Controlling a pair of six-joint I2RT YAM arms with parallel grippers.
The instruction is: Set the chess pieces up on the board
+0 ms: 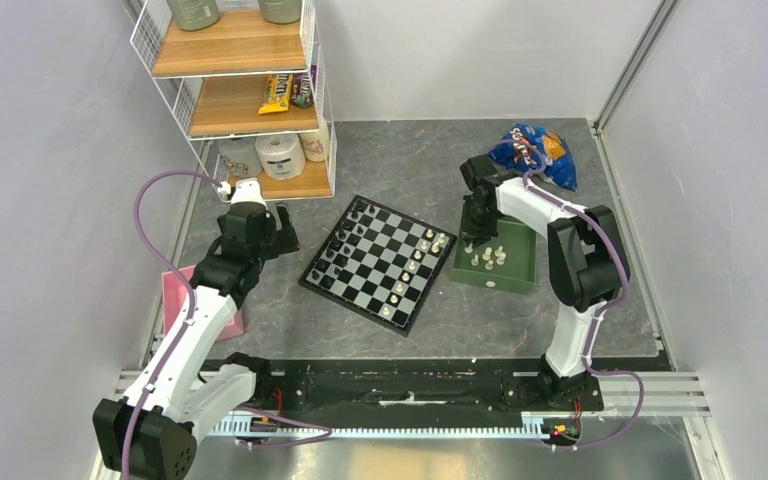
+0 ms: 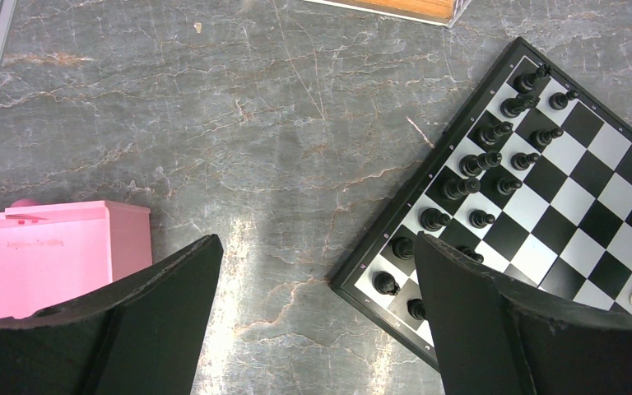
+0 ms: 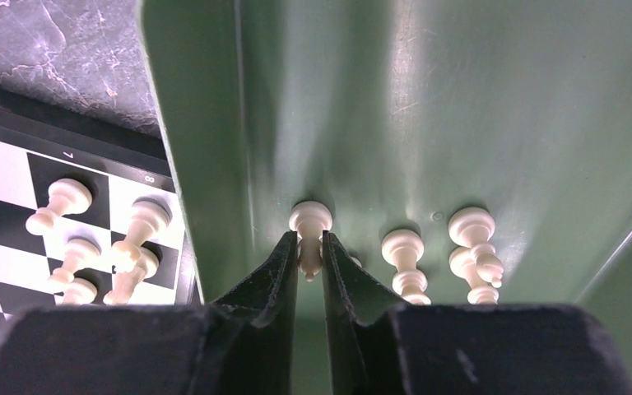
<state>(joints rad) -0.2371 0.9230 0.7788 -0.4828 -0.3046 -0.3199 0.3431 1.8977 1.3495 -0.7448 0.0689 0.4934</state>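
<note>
Chess pieces point(image 1: 487, 256) are split between two places. A cluster stands in the green tray point(image 1: 520, 270) just right of the board point(image 1: 378, 262), and others already stand along the board's right-hand edge. Black pieces point(image 2: 477, 163) fill two rows on the opposite edge. The board lies turned at an angle in the middle of the table point(image 1: 400, 170), one corner just beside the tray.

The right gripper point(image 3: 309, 240) reaches down into the tray, close to the wall nearest the board. Its fingers point(image 3: 273, 271) are drawn close together with one upright piece point(image 3: 310, 217) between them. They seem to pinch its stem from both sides, though the close view leaves the contact itself unsure. That piece stands on the tray floor. Other white pieces stand near it to one side, apart from the fingers. Beyond the tray wall, several more stand on the board's end squares.

The left gripper point(image 2: 317, 247) hangs above bare table left of the board, holding nothing, with its fingers point(image 2: 164, 313) spread wide. One finger is over the board's black border near the black pieces, and a pink box point(image 2: 49, 255) lies by the other. A wire rack point(image 1: 235, 90) with wooden shelves stands at the far left. A blue snack bag point(image 1: 532, 152) lies behind the tray.
</note>
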